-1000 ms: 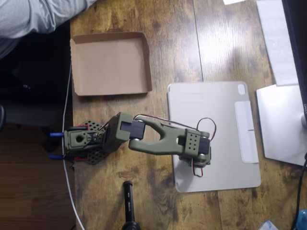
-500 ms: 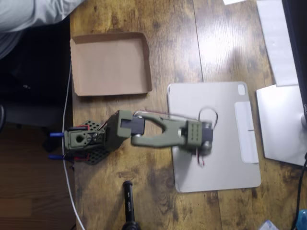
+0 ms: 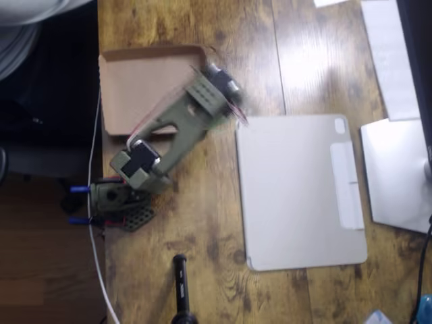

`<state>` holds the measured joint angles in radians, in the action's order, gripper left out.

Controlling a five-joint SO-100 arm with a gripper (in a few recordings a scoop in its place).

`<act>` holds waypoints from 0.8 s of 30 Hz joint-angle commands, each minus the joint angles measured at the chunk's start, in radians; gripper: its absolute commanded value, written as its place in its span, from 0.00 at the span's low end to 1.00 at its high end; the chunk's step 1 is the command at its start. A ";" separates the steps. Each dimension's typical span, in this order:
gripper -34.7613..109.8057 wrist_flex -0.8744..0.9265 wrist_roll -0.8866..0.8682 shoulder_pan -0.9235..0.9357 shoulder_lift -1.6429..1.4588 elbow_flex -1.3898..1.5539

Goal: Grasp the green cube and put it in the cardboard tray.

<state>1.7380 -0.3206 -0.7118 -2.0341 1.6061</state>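
- The olive-green arm (image 3: 169,131) reaches diagonally over the shallow brown cardboard tray (image 3: 135,88); its blurred end effector (image 3: 219,81) sits above the tray's right wall.
- Whether the end effector is wide, narrow or holding anything cannot be told.
- A light-grey flat tablet cover (image 3: 297,189) lies right of the tray on the brown wooden bench (image 3: 243,40).

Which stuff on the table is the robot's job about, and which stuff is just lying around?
For the job:
- cardboard tray, with the arm swung over its right edge
- gripper, blurred; I cannot tell if it holds the green cube

Just lying about:
- grey tablet cover
- white papers
- black handle at the bottom edge
- white cable
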 commanded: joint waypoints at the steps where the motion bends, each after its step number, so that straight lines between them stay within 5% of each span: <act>1: 0.28 -0.041 -0.012 -0.212 -0.071 0.064; 9: 0.28 -0.288 -0.015 -0.371 -0.219 0.374; 24: 0.28 -0.721 -0.100 -0.357 -0.242 0.836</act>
<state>1.0462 -0.3942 -1.0707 -2.2534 2.3991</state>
